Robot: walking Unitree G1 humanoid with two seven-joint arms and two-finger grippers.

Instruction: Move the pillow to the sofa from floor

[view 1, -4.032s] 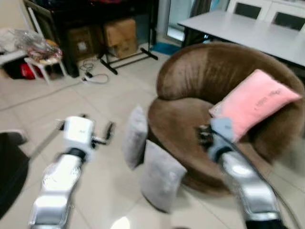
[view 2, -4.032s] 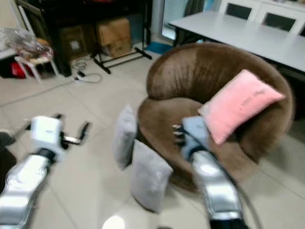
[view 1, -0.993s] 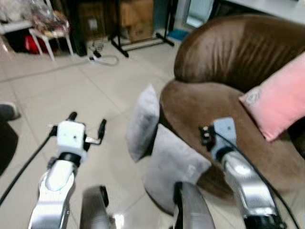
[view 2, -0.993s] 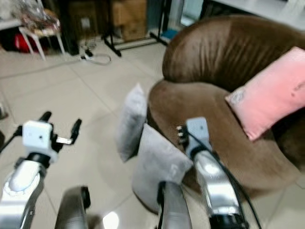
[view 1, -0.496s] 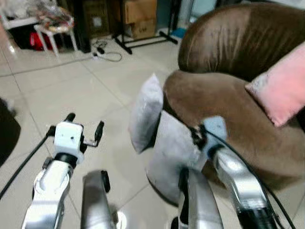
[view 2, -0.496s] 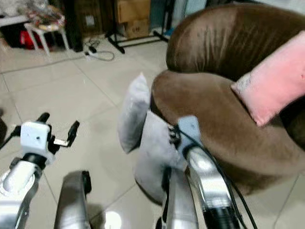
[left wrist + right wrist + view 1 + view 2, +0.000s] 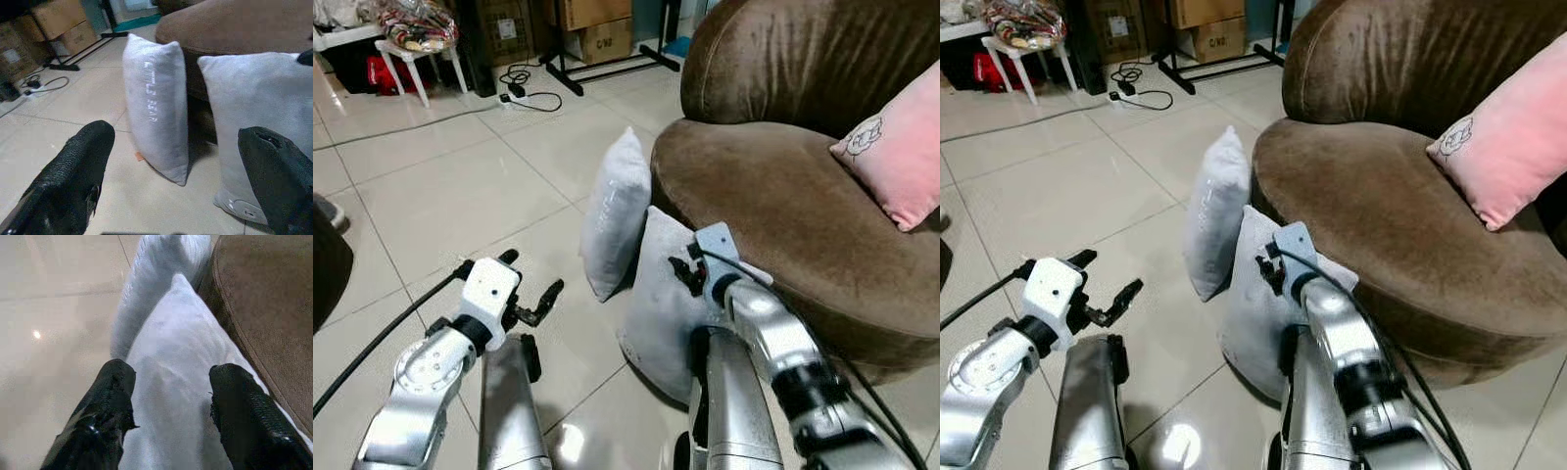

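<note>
Two grey pillows stand on the tiled floor, leaning against the round brown sofa [image 7: 783, 206]. Nearest me is the nearer grey pillow [image 7: 656, 304]; the farther grey pillow [image 7: 617, 215] stands just behind it. A pink pillow [image 7: 901, 157] lies on the sofa seat at the right. My right gripper [image 7: 171, 372] is open at the nearer pillow's top edge, both black fingers over the same side of the fabric. My left gripper [image 7: 176, 137] is open and low over the floor, left of both pillows and pointing at them.
Cardboard boxes [image 7: 597, 29] and a black stand's feet [image 7: 607, 69] are at the back. A power strip with cable [image 7: 524, 88] lies on the tiles, beside a white stool [image 7: 411, 49]. A shoe [image 7: 325, 211] shows at the left edge. My own legs [image 7: 509, 411] fill the bottom.
The camera has come closer and lower to the pillows. My right gripper has come down over the nearer grey pillow's top edge. My left gripper has dropped lower and turned toward the pillows.
</note>
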